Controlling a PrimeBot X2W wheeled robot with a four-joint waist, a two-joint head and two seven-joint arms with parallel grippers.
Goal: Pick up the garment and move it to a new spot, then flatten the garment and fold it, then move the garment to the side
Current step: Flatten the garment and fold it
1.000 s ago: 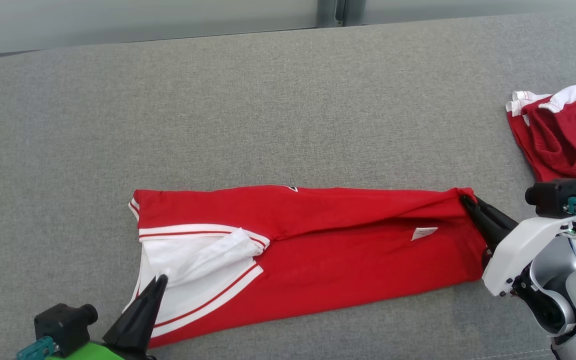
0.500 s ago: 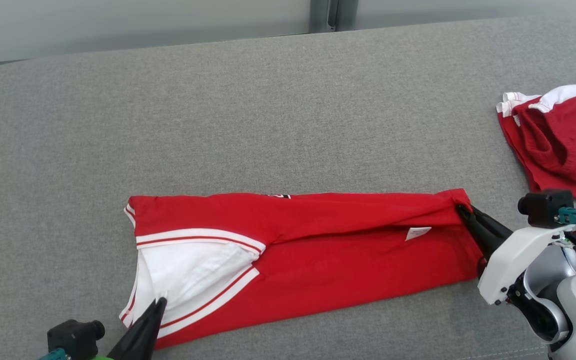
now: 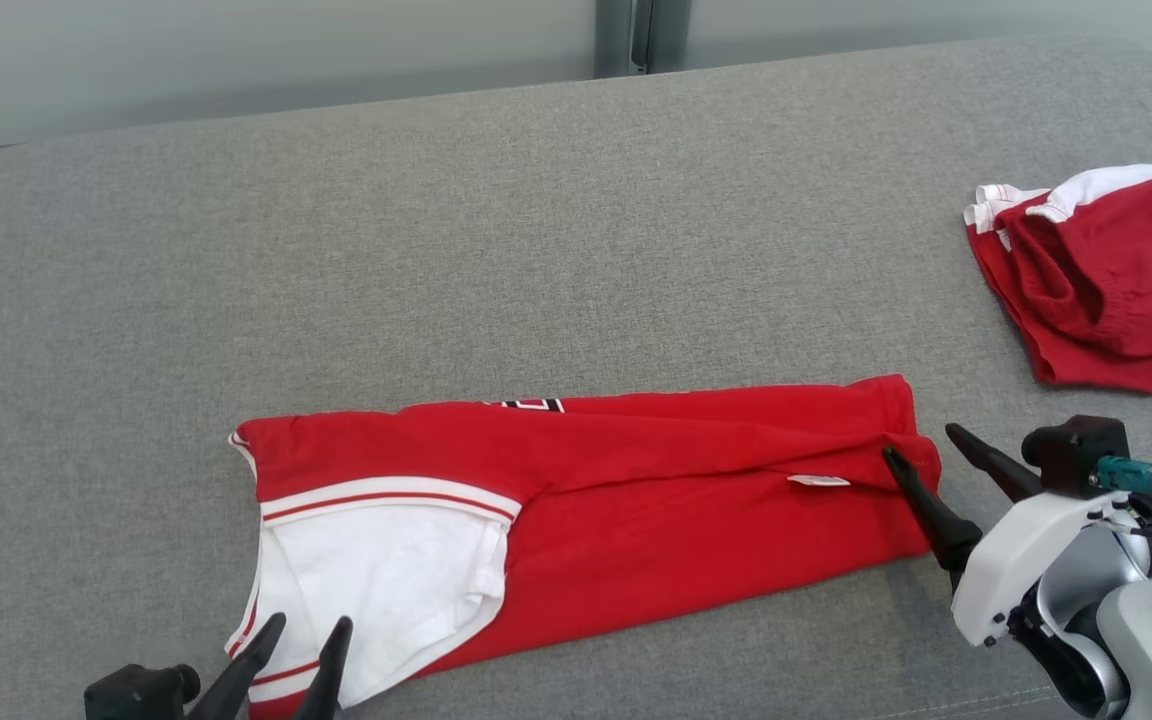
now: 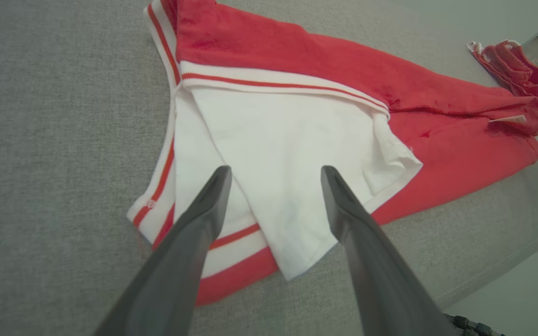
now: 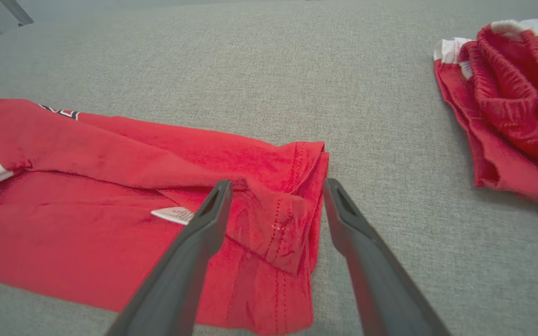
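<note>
1. Left hand point(image 3: 310, 620) hangs released, fingers spread, over the white end of the red shirt point(image 3: 686, 480).
2. Right hand point(image 3: 919, 441), also released, straddles the hem corner.
3. Shirt lies folded lengthwise on grey padded surface point(image 3: 536, 200).

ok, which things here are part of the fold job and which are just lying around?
In the job:
- long red-and-white garment, laid out flat
- left gripper, open at its white end
- right gripper, open at its red end

Just lying about:
- crumpled red garment, far right on the grey surface, apart from the long one
</note>
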